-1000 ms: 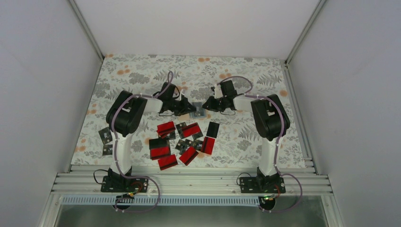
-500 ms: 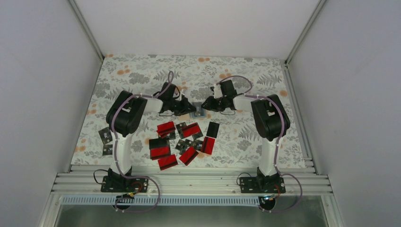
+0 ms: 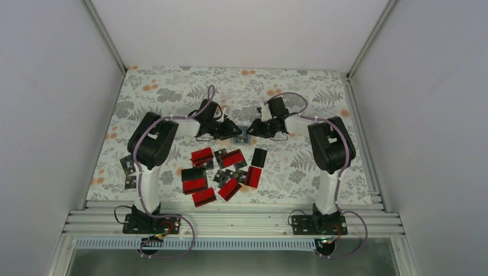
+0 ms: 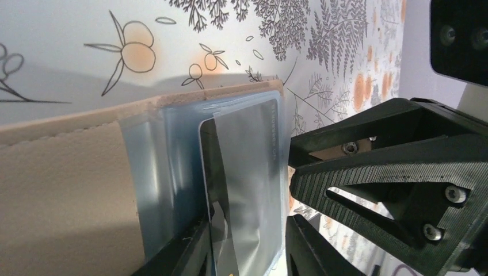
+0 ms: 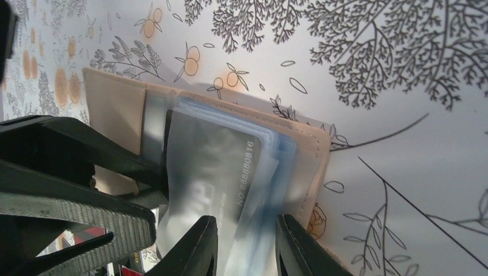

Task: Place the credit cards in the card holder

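- A white table covering (image 3: 172,92) printed with grey fern leaves and small orange fruit lies flat.
- Plain white panel walls (image 3: 241,29) stand at its left, back and right.
- Silvery aluminium rails (image 3: 241,221) run along its near edge.
- Slim grey metal struts (image 3: 105,34) rise from the back corners.

One card holder (image 3: 242,137) lies open on the table (image 3: 172,92) with one card (image 5: 213,172) in its sleeve. Two dark credit cards (image 3: 128,165) lie at the left. Roughly a dozen more overlap in the near cluster (image 3: 194,181), too tangled for an exact count. There are two end effectors, left (image 3: 230,129) and right (image 3: 253,127).
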You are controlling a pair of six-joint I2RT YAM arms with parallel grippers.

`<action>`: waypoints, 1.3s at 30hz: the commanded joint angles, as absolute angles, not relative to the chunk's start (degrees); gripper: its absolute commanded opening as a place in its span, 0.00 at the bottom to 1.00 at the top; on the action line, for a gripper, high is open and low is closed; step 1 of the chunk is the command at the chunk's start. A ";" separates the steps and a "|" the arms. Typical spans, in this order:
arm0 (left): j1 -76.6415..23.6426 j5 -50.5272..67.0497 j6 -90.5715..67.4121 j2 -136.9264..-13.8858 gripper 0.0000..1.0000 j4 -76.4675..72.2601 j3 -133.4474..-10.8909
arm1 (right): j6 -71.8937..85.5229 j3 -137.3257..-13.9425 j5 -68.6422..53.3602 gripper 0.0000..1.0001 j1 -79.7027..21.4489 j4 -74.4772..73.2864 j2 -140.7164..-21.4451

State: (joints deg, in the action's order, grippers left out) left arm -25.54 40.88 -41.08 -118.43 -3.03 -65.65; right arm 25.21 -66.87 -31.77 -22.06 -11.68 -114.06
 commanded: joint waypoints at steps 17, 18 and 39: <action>-27.92 26.91 -33.96 -111.10 0.62 11.42 -69.75 | 22.85 -65.67 -34.29 0.36 -22.19 -17.84 -107.45; -28.11 26.25 -33.52 -110.83 0.62 11.95 -70.04 | 22.92 -65.57 -35.38 0.37 -22.23 -17.58 -107.21; -28.74 21.01 -26.03 -110.82 0.10 12.25 -69.26 | 31.07 -73.06 -39.58 0.28 -25.75 -16.15 -115.88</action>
